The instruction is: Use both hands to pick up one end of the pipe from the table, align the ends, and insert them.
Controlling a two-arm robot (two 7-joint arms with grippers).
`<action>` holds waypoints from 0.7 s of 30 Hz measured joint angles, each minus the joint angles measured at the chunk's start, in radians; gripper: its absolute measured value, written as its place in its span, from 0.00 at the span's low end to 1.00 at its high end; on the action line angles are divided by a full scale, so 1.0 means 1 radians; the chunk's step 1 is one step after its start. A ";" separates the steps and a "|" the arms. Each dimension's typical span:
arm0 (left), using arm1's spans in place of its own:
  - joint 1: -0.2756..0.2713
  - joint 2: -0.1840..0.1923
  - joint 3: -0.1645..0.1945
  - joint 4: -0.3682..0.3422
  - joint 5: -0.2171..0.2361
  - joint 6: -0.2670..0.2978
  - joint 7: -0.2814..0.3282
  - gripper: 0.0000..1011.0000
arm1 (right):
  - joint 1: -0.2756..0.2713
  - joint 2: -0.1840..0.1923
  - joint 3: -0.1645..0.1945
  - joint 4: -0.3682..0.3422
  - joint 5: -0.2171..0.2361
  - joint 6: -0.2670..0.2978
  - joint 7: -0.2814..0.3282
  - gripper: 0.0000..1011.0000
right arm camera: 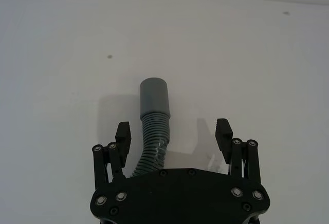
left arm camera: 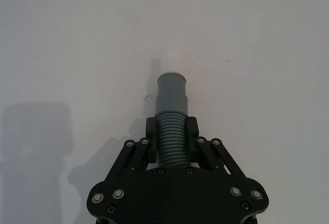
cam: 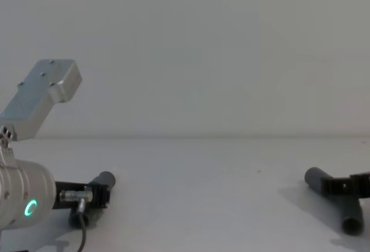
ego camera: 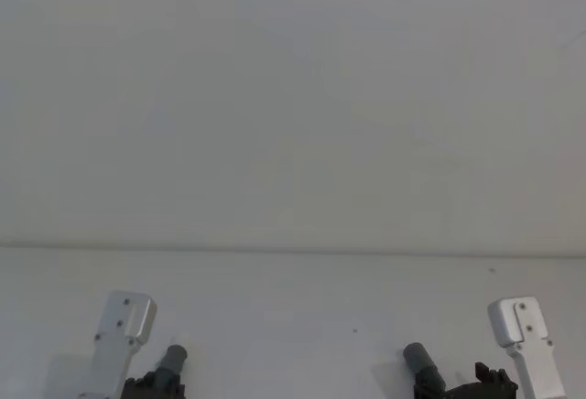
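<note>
left gripper (left arm camera: 172, 127): clamped on the ribbed pipe (left arm camera: 172, 149) just behind its cuff.
tipped cuff (left arm camera: 172, 93): sticks out past the left jaws, white tip (left arm camera: 173, 62) leading, over the table (left arm camera: 267, 54).
right gripper (right arm camera: 174, 130): spread wide, gripping nothing; its fingers (right arm camera: 123, 134) stand either side of the pipe's other end, apart from it, with the hose nearer one finger than the other.
plain cuff (right arm camera: 154, 96): beyond the right fingertips, lying on or just over the table.
step: one end is held and the other is straddled but not yet grasped, so the pick-up looks half done.
next move: the right gripper likely needs to centre on the ribs just behind the plain cuff and close. both ends then lift and turn to face each other, since they sit well apart, and the white tip goes into the plain cuff on one axis.
hidden: the middle of the pipe runs under the grippers and off the head view's lower edge, so its slack and bend cannot be judged.
unclear: whether the tipped cuff is already off the table. the plain cuff's mouth faces away, so its bore is unseen.
</note>
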 joint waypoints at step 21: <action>0.000 0.000 0.000 0.000 0.000 0.000 0.000 0.29 | 0.024 -0.007 -0.008 0.011 -0.020 0.048 0.014 0.99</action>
